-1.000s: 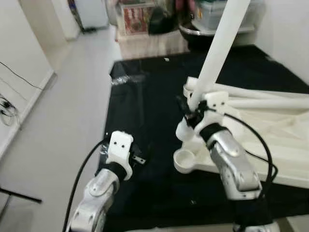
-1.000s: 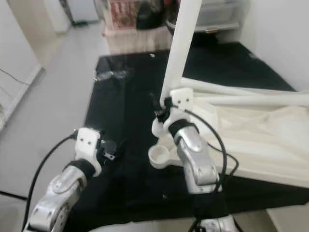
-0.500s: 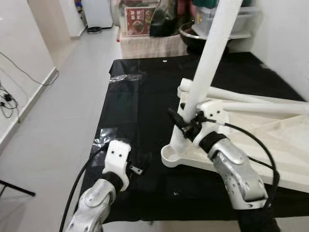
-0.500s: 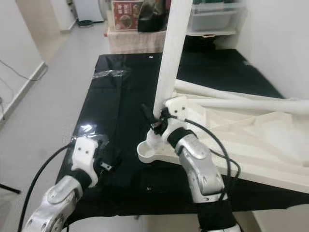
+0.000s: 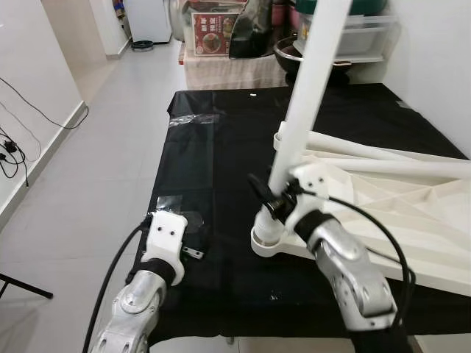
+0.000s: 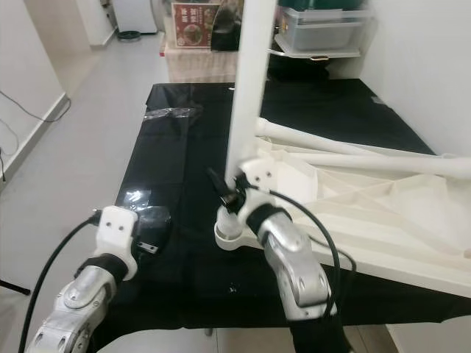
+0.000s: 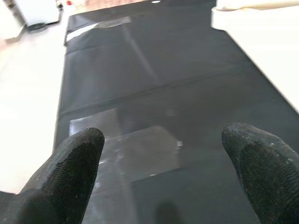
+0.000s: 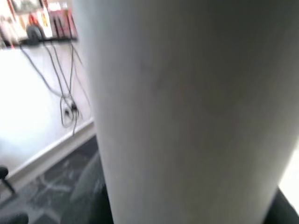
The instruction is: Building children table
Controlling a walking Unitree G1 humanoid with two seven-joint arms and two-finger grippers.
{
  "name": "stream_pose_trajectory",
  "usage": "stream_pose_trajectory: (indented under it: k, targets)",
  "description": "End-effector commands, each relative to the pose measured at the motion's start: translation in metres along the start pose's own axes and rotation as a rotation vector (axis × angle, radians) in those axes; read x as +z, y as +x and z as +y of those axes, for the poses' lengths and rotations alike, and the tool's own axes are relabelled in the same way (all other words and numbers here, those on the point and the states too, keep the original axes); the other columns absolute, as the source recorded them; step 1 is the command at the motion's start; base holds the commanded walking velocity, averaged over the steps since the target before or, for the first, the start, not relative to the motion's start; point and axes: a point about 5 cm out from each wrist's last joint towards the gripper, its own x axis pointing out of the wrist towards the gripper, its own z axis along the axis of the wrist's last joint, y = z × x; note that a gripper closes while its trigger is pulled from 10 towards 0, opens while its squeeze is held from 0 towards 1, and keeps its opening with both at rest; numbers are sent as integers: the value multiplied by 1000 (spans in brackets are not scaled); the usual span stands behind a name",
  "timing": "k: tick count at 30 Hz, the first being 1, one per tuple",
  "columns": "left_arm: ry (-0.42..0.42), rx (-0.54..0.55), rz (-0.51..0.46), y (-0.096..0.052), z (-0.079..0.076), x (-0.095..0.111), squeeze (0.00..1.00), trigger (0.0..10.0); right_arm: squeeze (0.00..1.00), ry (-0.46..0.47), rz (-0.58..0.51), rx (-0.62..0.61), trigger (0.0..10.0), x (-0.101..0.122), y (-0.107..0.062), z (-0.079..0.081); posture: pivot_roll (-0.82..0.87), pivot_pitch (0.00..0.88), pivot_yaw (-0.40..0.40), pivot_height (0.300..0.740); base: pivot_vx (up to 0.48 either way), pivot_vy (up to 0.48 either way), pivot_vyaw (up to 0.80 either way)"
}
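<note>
An upturned white table top (image 5: 419, 220) lies on a black mat (image 5: 221, 147). A long white table leg (image 5: 309, 81) stands nearly upright, its lower end at the round corner socket (image 5: 265, 239) of the top. My right gripper (image 5: 269, 198) is shut on this leg just above the socket; in the right wrist view the leg (image 8: 187, 112) sits right against the camera. Two more white legs (image 5: 368, 149) lie across the top. My left gripper (image 7: 163, 158) hangs open over the mat, left of the table, above strips of clear tape; nothing is between its fingers (image 7: 74, 158).
The mat ends at pale floor (image 5: 88, 162) on the left, with cables (image 5: 15, 147) by the wall. Boxes (image 5: 213, 22), a dark pan (image 5: 294, 51) and a storage bin (image 5: 360, 33) crowd the far end. A white wall (image 5: 434, 66) closes the right side.
The camera has shifted. My right gripper has carried the leg from a tilt beside the socket to nearly upright with its foot at the corner socket. The left gripper stays low and open.
</note>
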Motion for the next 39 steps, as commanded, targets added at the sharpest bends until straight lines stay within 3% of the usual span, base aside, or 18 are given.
stream_pose_trajectory:
  k: [1,8,17,29,34,39]
  targets:
    - [27,43,23,-2,7,-6,0,10000,0,50,74,-53,10000,-17,-13,-5,-109,89,14,740,0,0,0]
    - [73,58,30,-3,12,-8,0,10000,0,112,72,-89,10000,-24,-31,2,-110,81,43,740,0,0,0]
    - [105,98,24,8,18,-5,0,10000,0,126,-109,-93,10000,17,-10,-13,-84,47,48,740,-56,0,0]
    - [106,80,14,8,16,-4,0,10000,0,58,-91,-52,10000,15,-9,-3,-81,49,46,740,-251,0,0]
    - [124,-5,-7,8,5,-1,0,10000,0,-31,-42,-67,10000,9,0,1,-78,63,37,740,0,0,0]
    - [99,-72,-21,4,-3,0,0,10000,0,-42,-34,-70,10000,11,7,2,-75,76,28,740,0,0,0]
